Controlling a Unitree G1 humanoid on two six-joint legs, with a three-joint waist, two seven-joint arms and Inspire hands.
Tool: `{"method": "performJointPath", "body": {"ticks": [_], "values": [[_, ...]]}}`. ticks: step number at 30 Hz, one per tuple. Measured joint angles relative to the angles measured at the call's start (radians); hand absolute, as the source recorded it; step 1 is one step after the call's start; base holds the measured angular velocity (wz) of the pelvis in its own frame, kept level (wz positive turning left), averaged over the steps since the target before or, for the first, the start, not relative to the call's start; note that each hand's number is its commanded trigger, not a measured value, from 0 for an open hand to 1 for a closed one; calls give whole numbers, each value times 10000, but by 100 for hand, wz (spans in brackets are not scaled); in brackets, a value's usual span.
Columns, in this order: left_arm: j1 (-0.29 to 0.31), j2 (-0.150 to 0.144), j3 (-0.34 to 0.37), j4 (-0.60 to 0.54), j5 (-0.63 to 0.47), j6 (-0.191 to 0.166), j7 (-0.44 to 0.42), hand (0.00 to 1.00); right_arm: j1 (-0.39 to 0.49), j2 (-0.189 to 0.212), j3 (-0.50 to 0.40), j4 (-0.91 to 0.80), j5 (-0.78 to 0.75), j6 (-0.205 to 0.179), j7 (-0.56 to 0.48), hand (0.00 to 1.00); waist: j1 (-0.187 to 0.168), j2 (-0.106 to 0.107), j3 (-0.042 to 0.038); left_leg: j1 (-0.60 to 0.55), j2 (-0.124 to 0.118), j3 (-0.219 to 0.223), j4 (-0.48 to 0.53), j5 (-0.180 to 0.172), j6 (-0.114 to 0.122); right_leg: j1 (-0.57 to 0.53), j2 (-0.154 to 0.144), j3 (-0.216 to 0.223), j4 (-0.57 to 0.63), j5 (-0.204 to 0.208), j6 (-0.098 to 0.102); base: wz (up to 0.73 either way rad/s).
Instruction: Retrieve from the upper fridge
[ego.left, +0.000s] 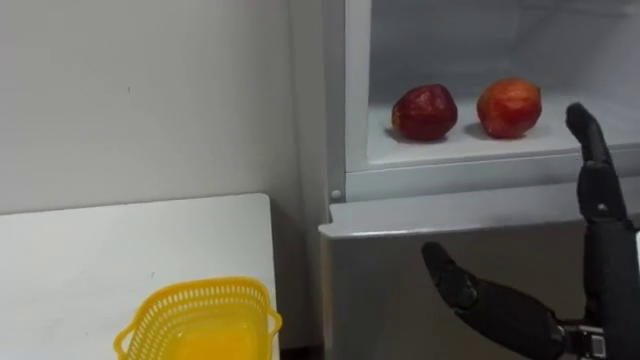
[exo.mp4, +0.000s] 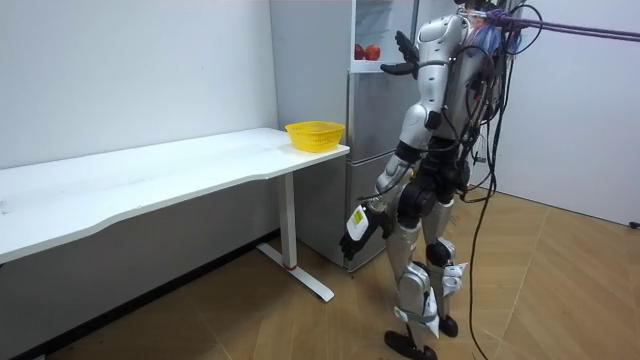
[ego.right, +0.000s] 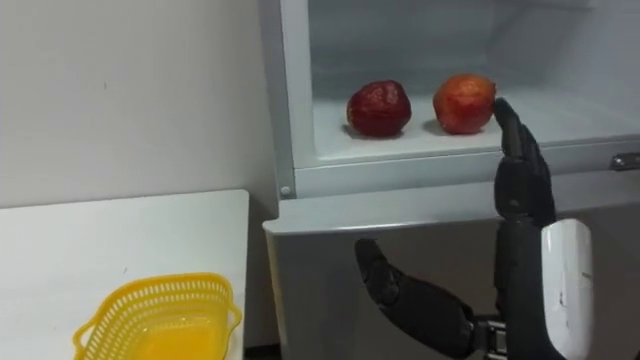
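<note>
Red fruit, left eye view: a dark red apple (ego.left: 424, 111) and an orange-red apple (ego.left: 509, 107) sit side by side, not touching, on the white shelf (ego.left: 450, 148) of the open upper fridge compartment (ego.left: 356, 100).
Right hand, left eye view: the right hand (ego.left: 520, 315) stands up from the lower right, fingers straight, thumb spread wide, holding nothing. Its fingertip is just to the right of the orange-red apple.
Basket, left eye view: a yellow basket (ego.left: 200, 290) sits on the white worktop (ego.left: 100, 250), at the corner next to the fridge.
Stance, room view: the robot stands upright facing the fridge, just past the worktop's end, with the right hand up at shelf height before the open compartment.
Left hand, room view: the left hand (exo.mp4: 352, 228) hangs low by the thigh, and I cannot tell whether it is open or closed.
Contact, right eye view: here the fingertip overlaps the orange-red apple's right edge. Real contact cannot be confirmed. The thumb sits lower, in front of the sill.
Step in hand: by my read this is the reach, before any grasp. Both apples are on the shelf.
Next move calls for: easing the hand over the sill and curling fingers and thumb around the nearer orange-red apple. It should not nudge the dark red one, and the fruit then has to clear the lip. The basket looks the likely drop spot.
</note>
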Motion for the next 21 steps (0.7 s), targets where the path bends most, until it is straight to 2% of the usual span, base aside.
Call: {"method": "performJointPath", "body": {"ticks": [3,5,6,12,16,21], "values": [[110,3,4,93,119,106,-43,0,-20,-35,31,0,-68,-2,-35,0,3,-25,-3,-29,-5,-23,26,0,1,-3,-18,-92,0,0,0,4],[123,2,7,93,203,249,-167,0,-72,-162,5,0,-62,-2,-68,0,-6,-34,2,-60,-13,-35,42,2,3,-11,-41,-256,-1,0,0,5],[147,-3,8,86,284,302,-216,0,-125,-318,0,0,-69,-2,-72,0,32,-71,-23,-62,-20,-43,45,3,4,-9,-43,-268,0,0,0,0],[27,-16,17,44,536,627,-407,0,-852,-538,-288,2,-183,9,-410,0,198,-78,-1,-91,-22,-131,48,10,0,-8,-72,-504,-1,0,1,4],[-61,-14,37,-53,561,737,-433,0,-1397,-875,-400,146,20,33,-636,0,265,-220,43,-148,-45,-237,56,36,14,-5,-100,-639,-45,0,1,7],[-55,48,236,-58,804,842,-488,0,-2000,-1092,-862,589,-29,144,-799,0,265,-485,8,-154,-67,-504,89,38,12,144,-110,-908,-162,2,0,15]]}}
